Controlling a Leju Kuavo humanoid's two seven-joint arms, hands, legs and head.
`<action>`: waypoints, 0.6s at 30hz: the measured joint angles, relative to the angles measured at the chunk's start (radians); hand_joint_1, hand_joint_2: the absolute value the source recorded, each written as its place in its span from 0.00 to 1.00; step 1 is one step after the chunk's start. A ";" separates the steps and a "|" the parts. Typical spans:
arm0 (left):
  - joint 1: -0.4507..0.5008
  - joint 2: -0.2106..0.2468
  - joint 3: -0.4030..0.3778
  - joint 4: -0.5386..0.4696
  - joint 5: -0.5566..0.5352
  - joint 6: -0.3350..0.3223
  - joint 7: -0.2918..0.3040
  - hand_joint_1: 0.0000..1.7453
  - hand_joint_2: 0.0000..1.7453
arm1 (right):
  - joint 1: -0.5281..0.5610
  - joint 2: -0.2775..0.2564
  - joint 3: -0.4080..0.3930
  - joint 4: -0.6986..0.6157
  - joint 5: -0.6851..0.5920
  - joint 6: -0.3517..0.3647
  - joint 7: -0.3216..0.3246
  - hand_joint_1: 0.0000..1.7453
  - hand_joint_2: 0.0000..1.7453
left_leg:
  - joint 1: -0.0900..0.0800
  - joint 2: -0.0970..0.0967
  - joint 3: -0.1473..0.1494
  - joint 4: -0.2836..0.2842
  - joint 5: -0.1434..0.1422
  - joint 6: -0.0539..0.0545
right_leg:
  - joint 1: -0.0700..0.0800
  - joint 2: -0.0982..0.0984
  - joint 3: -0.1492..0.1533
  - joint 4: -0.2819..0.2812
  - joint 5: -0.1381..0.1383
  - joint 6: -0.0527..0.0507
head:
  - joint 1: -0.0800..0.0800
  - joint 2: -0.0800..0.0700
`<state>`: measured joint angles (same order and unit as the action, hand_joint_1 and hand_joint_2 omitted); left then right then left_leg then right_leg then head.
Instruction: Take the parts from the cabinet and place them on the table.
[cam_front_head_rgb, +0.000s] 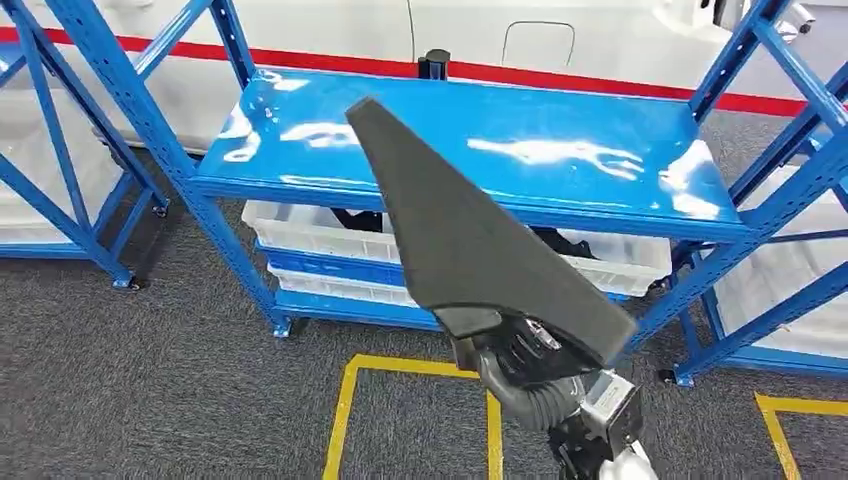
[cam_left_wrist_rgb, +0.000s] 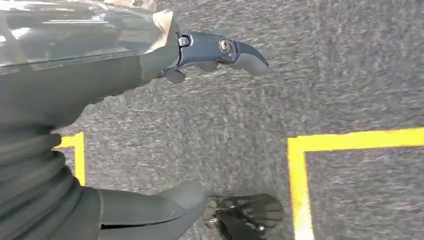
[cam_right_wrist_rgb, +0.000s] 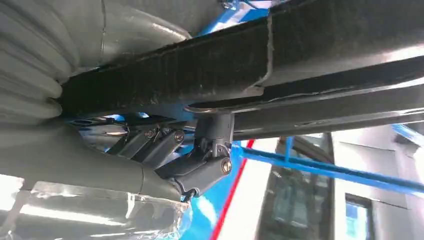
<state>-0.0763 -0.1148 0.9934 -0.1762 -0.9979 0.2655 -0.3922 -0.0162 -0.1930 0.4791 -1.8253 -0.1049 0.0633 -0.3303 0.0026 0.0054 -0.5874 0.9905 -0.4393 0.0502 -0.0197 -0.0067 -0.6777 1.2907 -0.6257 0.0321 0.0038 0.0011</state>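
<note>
One blue metal shelving rack stands beyond the fingers, its glossy top shelf bare, two white plastic bins stacked beneath. One long black wedge-shaped plastic part juts over that shelf, clamped in the right hand. The left hand hangs over grey carpet, fingers apart, holding nothing.

The rack is bright blue, its top shelf a glossy blue with white glare, and white bins sit on the shelves below. The long part is matt dark grey, almost black, held in a right hand of black and grey. The carpet is speckled grey with yellow tape lines, and the white wall behind carries a red stripe.
</note>
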 joint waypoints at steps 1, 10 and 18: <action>0.000 -0.001 0.000 0.000 0.000 0.000 0.000 0.00 1.00 | 0.009 0.000 0.001 0.013 -0.002 0.005 0.014 0.98 1.00 | -0.002 0.000 -0.019 0.000 0.014 0.000 | 0.000 0.000 0.015 0.021 0.017 0.012 | -0.001 0.000; 0.006 0.000 0.000 0.000 -0.006 0.003 0.000 0.00 1.00 | 0.053 0.002 0.007 0.072 -0.045 0.032 -0.017 0.98 1.00 | -0.005 -0.004 -0.086 0.009 0.099 -0.039 | 0.001 0.004 0.257 -0.337 0.068 -0.014 | -0.005 0.000; 0.007 0.000 0.000 0.000 -0.008 0.001 0.000 0.00 1.00 | 0.053 0.015 0.005 0.069 -0.056 0.031 -0.027 0.98 1.00 | 0.020 -0.007 -0.071 0.276 -0.055 -0.078 | 0.001 -0.004 0.148 -0.310 0.150 -0.024 | -0.012 0.000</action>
<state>-0.0690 -0.1152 0.9930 -0.1762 -1.0060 0.2666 -0.3922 0.0364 -0.1781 0.4837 -1.7567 -0.1606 0.0942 -0.3575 0.0227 -0.0021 -0.6586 1.2664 -0.4944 -0.0277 -0.0185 -0.0112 -0.5299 0.9803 -0.4753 0.0085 -0.0084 0.0011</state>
